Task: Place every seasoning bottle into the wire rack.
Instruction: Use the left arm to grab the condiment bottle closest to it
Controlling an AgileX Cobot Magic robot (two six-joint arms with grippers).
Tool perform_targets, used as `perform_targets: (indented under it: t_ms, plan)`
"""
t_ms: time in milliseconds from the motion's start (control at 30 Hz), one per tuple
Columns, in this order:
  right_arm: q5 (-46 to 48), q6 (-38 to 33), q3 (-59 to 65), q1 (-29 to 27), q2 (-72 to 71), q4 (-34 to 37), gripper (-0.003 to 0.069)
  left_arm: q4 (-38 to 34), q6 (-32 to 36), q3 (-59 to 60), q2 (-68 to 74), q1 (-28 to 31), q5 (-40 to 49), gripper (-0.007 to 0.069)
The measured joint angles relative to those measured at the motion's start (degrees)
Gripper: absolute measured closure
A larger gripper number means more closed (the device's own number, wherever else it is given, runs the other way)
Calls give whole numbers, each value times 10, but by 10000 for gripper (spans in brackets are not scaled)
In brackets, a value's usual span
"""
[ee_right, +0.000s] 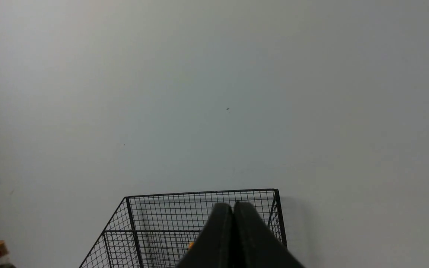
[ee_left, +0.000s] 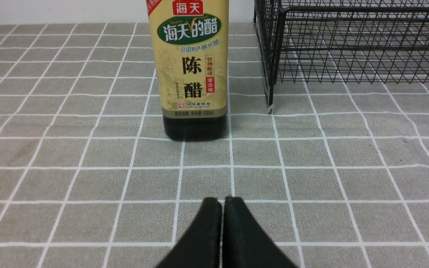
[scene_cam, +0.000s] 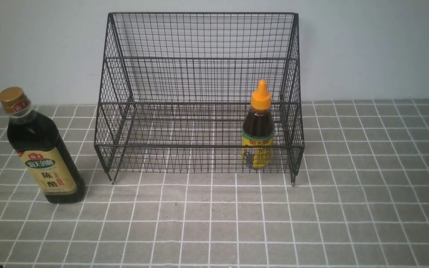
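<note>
The black wire rack [scene_cam: 199,59] stands at the back middle of the table. The short bottle with the orange nozzle cap and yellow label [scene_cam: 258,128] stands upright on the rack's lower tier, at its right end. The tall bottle with the gold cap and beige-green label [scene_cam: 39,149] stands upright on the table, left of the rack. My left gripper [ee_left: 222,203] is shut and empty, low over the table, a short way in front of the tall bottle [ee_left: 190,67]. My right gripper [ee_right: 233,206] is shut and empty, raised, facing the wall above the rack [ee_right: 155,223]. Neither gripper shows in the front view.
The table has a grey cloth with a white grid [scene_cam: 367,186]. A plain pale wall [scene_cam: 367,48] stands close behind the rack. In the left wrist view the rack's front corner and foot [ee_left: 271,93] stand close beside the tall bottle.
</note>
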Motion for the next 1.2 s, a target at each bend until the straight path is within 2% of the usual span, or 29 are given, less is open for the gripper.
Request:
perform_targets:
  t_ms: [167, 433, 633, 733, 767, 800, 867, 967, 1067, 1200]
  plan:
    - [-8, -44, 3, 0, 0, 17, 670, 0, 0, 0, 0, 0, 0, 634]
    - [-10, -257, 21, 0, 0, 198, 670, 0, 0, 0, 0, 0, 0, 634]
    - [8, -303, 23, -2, 0, 215, 670, 0, 0, 0, 0, 0, 0, 634]
    - [26, -305, 30, -38, 0, 219, 670, 0, 0, 0, 0, 0, 0, 634]
    - [41, -307, 47, -95, 0, 219, 670, 0, 0, 0, 0, 0, 0, 634]
    - [43, -307, 49, -108, 0, 219, 670, 0, 0, 0, 0, 0, 0, 634]
    - [55, -308, 97, -193, 0, 219, 670, 0, 0, 0, 0, 0, 0, 634]
    - [59, -308, 155, -259, 0, 219, 670, 0, 0, 0, 0, 0, 0, 634]
    - [61, -308, 218, -294, 0, 219, 670, 0, 0, 0, 0, 0, 0, 634]
    - [56, -308, 241, -298, 1, 221, 670, 0, 0, 0, 0, 0, -1, 634]
